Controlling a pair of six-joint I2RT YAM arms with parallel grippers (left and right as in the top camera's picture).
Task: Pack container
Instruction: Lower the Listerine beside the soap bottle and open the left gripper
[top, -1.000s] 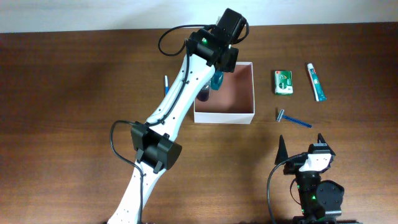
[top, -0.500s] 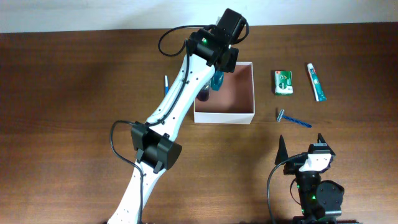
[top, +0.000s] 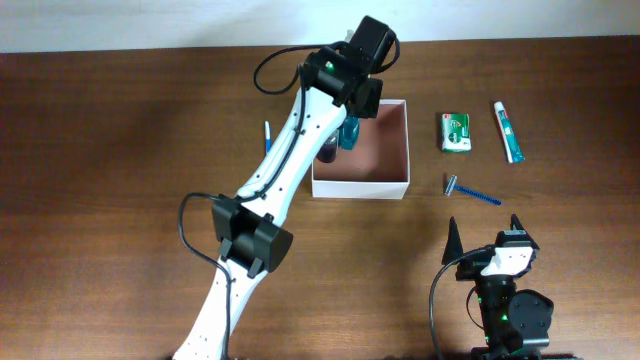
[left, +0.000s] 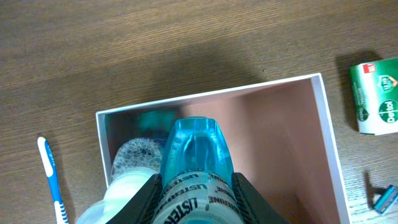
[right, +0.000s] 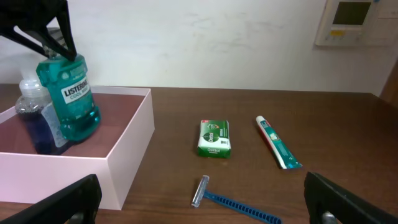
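Note:
The container is a square white-walled box with a pinkish-brown inside; it also shows in the left wrist view and the right wrist view. My left gripper is shut on a blue Listerine bottle, held upright over the box's left part. A small clear bottle with dark liquid stands in the box beside it. My right gripper is open and empty near the table's front edge.
A green soap box, a toothpaste tube and a blue razor lie right of the container. A blue toothbrush lies left of it.

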